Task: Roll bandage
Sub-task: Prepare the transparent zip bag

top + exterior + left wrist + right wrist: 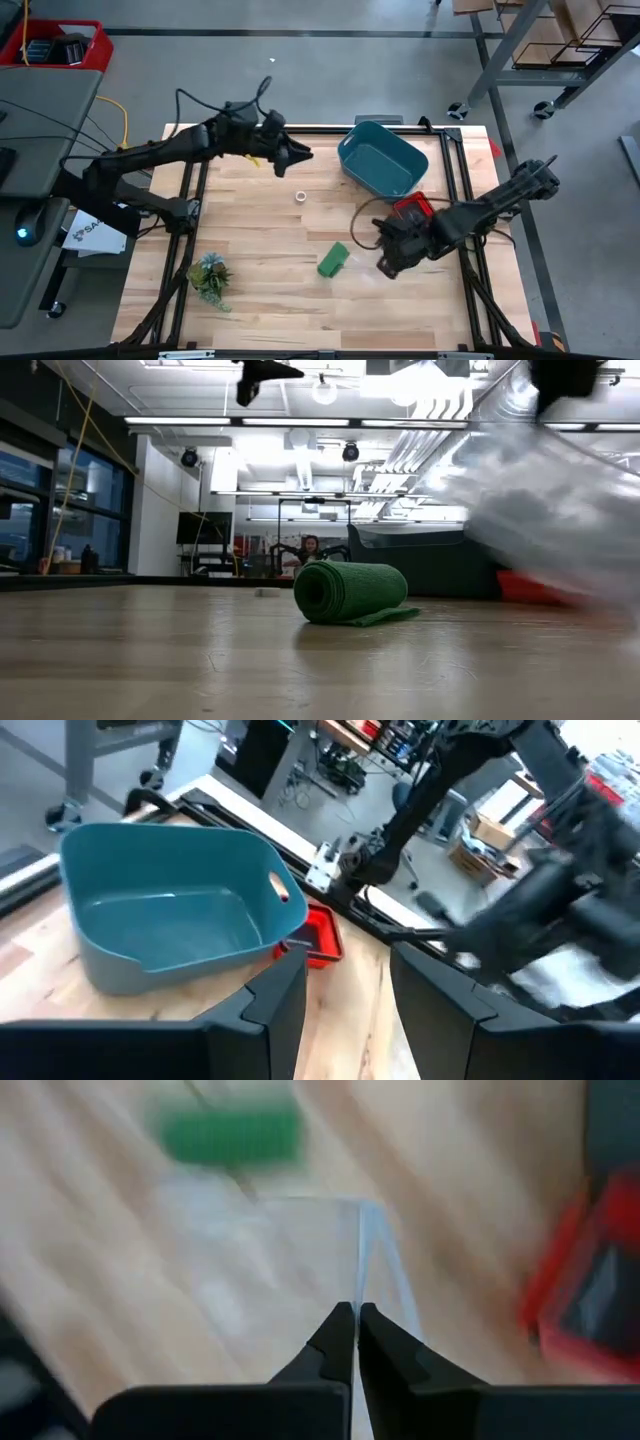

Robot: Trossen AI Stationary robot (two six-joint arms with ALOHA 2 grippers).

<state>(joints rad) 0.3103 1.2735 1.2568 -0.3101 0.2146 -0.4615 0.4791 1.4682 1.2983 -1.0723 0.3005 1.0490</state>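
- High view shows the bandage (333, 259) as a small green roll lying on the tabletop (270, 230), near the middle, toward six o'clock of the teal bin (382, 158).
- Low view shows the roll (350, 592) on its side with a loose tail end trailing flat beside it; it looks soft and light, likely to squash or unwind if pinched hard, so a gentle hold across the roll's body, tail tucked under, seems wisest.
- Right pincer (356, 1325) has its fingers pressed together on the edge of a clear plastic sheet or bag (290, 1260), at about three o'clock of the roll, just apart from it.
- Left pincer (345, 1010) hangs with fingers apart, holding nothing, over the tabletop's far side at nine o'clock of the bin.
- Tabletop is pale wood planks, smooth-looking; a small ring (300, 196), a plant (210, 275) and a red box (412, 208) also sit on it.
- Room behind is a bright workshop with ceiling lights and shelving; a person (310, 547) sits far off.
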